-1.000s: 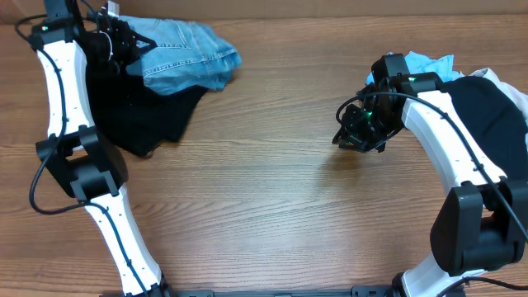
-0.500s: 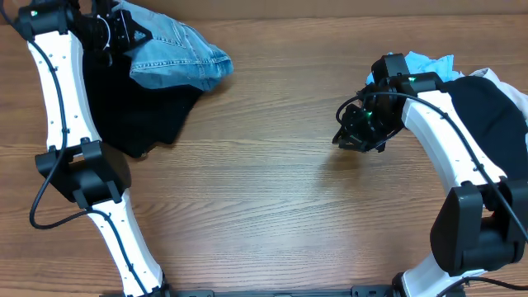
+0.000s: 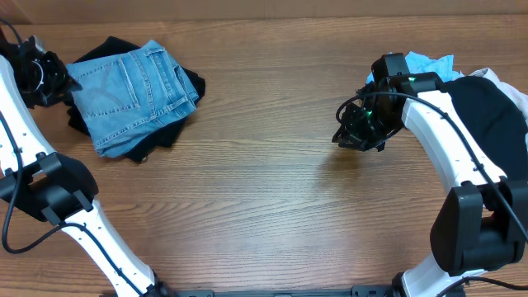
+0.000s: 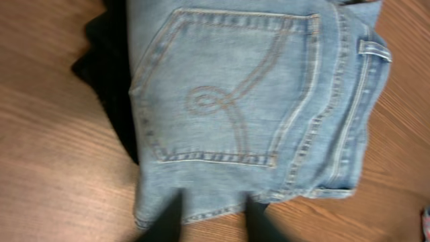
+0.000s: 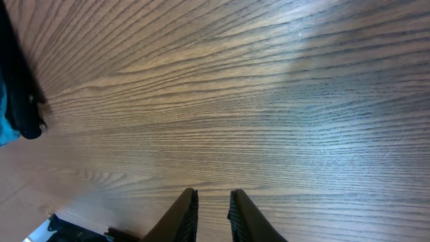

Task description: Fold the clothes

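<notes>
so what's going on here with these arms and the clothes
Two robot arms are folding clothes. The denim shorts lie folded flat on a black garment at the far left of the table. The left gripper hovers at their edge, fingers apart, holding nothing. The right gripper hangs over bare wood, slightly parted and empty, near a heaped pile of black and sky-blue clothes.

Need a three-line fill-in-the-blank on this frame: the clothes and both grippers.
1. The garment under the denim shorts is ___ in colour.
2. The right gripper holds ___.
3. In the left wrist view, the left gripper is open, facing the shorts' back ___.

Missing words: black; nothing; pocket.
</notes>
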